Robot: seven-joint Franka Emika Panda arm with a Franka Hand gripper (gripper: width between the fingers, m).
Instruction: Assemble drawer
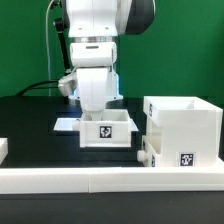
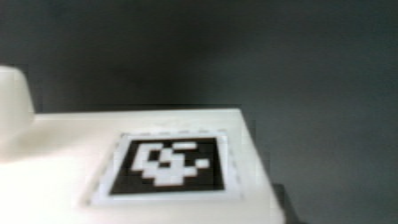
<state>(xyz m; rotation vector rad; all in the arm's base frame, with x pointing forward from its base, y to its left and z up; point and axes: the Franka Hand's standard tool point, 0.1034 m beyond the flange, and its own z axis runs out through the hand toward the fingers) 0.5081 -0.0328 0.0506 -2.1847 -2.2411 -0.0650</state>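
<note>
The black worktop [image 1: 30, 115] carries the tall hollow casing [image 1: 183, 130] at the exterior view's right, against the long white rail [image 1: 100, 180]. A low tray [image 1: 108, 130] is held just beside the casing. The gripper [image 1: 96, 103] hangs over the tray; its fingers are nearly shut, gripping it. The wrist view shows a blurred tag [image 2: 169, 165].

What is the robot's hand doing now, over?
Gripper down at tray, fingers closed on it. Casing upright on the exterior view's right, apart from the tray. Nothing seen between them.
</note>
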